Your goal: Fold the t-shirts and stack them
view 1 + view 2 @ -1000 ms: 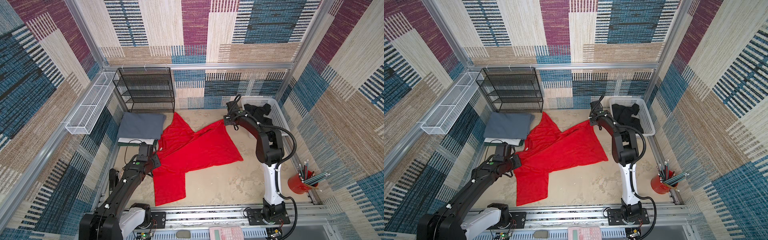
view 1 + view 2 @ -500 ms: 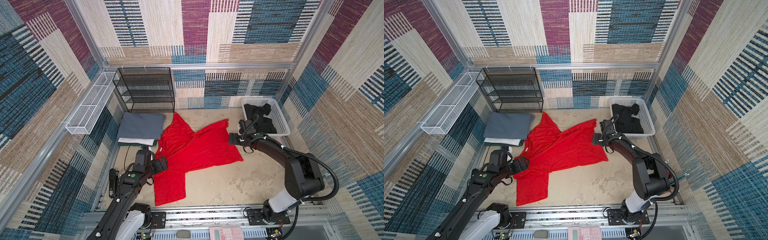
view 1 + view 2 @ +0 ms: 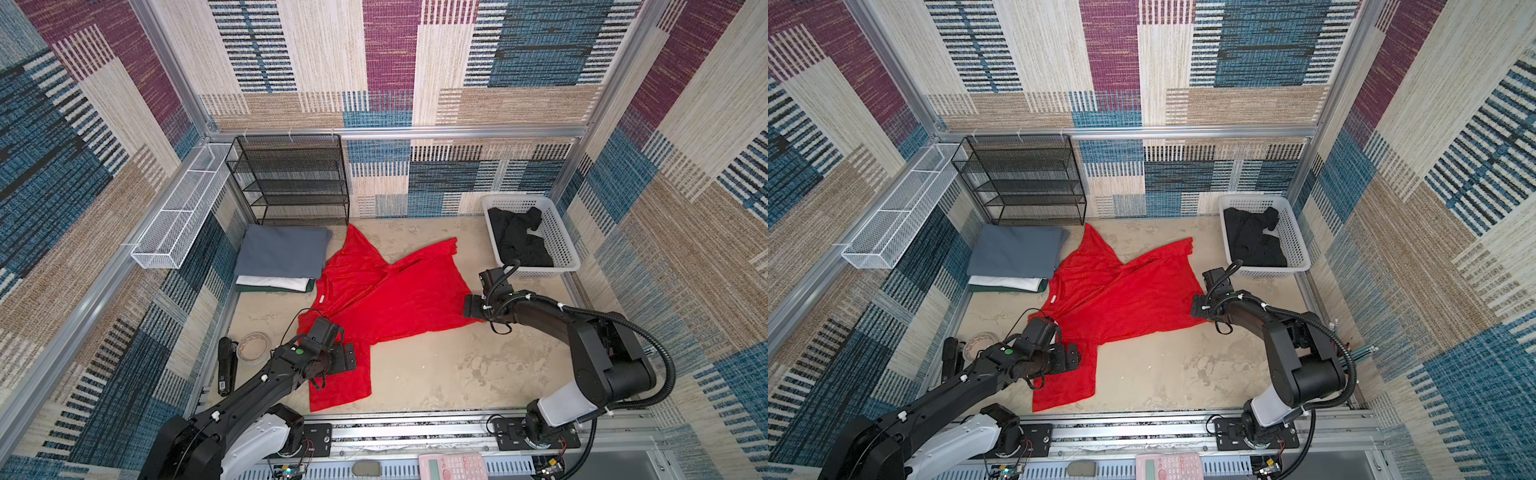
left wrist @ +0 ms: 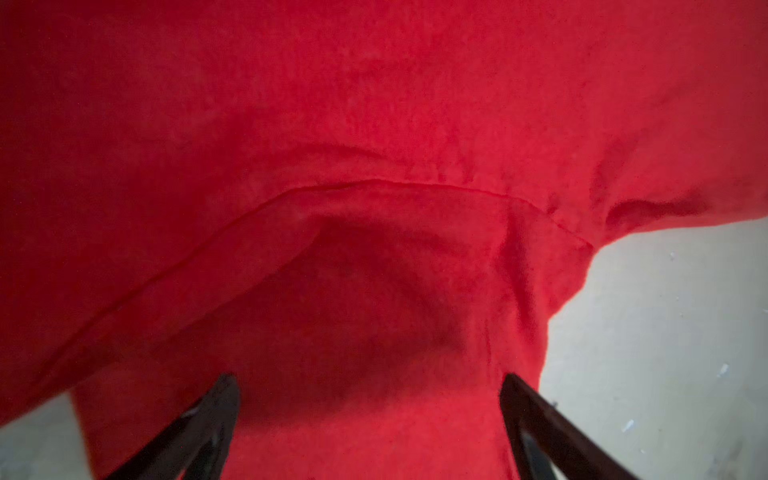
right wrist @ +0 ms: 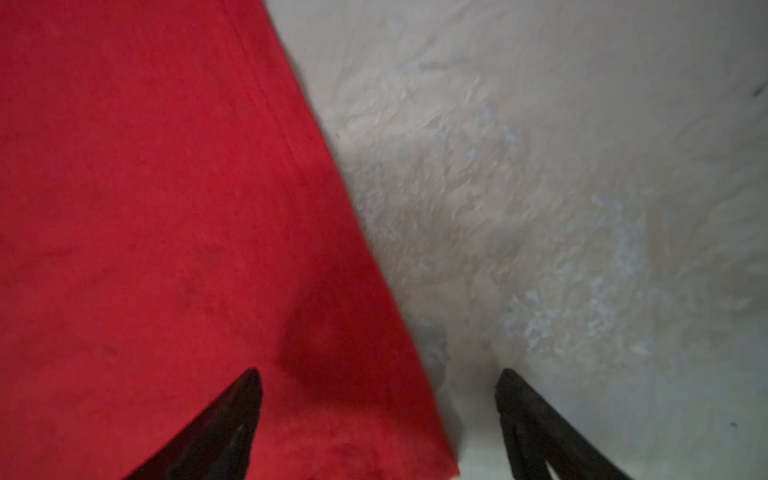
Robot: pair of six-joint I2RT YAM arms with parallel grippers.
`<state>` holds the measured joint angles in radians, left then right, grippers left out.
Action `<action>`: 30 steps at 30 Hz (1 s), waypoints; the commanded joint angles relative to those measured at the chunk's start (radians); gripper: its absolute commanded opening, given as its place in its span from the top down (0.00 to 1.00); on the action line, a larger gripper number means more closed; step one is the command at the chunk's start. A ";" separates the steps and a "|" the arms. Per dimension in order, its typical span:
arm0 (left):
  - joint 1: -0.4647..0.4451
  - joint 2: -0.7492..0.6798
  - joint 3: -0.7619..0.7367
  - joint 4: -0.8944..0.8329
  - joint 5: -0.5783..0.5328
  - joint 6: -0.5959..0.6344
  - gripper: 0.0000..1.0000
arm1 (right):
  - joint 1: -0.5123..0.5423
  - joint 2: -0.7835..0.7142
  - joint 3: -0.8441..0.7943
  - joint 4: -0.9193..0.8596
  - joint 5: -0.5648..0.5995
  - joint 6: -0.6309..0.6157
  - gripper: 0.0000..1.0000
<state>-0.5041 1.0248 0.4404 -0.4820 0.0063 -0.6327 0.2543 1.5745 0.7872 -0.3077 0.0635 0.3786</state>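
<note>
The left gripper (image 4: 370, 384) stands with its jaws spread wide and nothing between them, low over the red t-shirt (image 3: 386, 299) where a sleeve seam curves across the cloth. The right gripper (image 5: 379, 376) is spread just as wide and straddles the shirt's straight right-hand hem, with one finger over red cloth and the other over bare table (image 3: 457, 365). The red t-shirt lies open and rumpled across the middle of the table. One point reaches the back edge, and a long flap runs almost to the front edge beside the left arm. Its left border touches a folded stack in the back left corner: a grey t-shirt (image 3: 282, 253) on a white t-shirt (image 3: 278, 283) on a dark green t-shirt (image 3: 257, 289). A black wire rack (image 3: 291, 178) stands along the back edge. A white basket (image 3: 565, 249) in the back right corner holds a crumpled black t-shirt (image 3: 519, 245). The front right quarter of the table is open.
</note>
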 commanded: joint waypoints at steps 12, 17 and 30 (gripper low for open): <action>-0.053 0.084 -0.029 0.031 0.014 -0.065 0.63 | 0.000 0.023 -0.028 0.053 -0.030 -0.009 0.73; -0.060 0.053 -0.024 0.002 0.035 -0.074 0.90 | 0.000 -0.021 -0.049 0.037 -0.046 -0.030 1.00; -0.113 -0.065 0.016 -0.125 0.017 -0.092 1.00 | 0.000 -0.213 -0.123 -0.077 0.000 0.037 1.00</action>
<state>-0.6014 0.9821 0.4488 -0.5522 0.0147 -0.6838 0.2539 1.4086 0.6796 -0.3397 0.0380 0.3763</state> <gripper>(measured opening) 0.058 0.049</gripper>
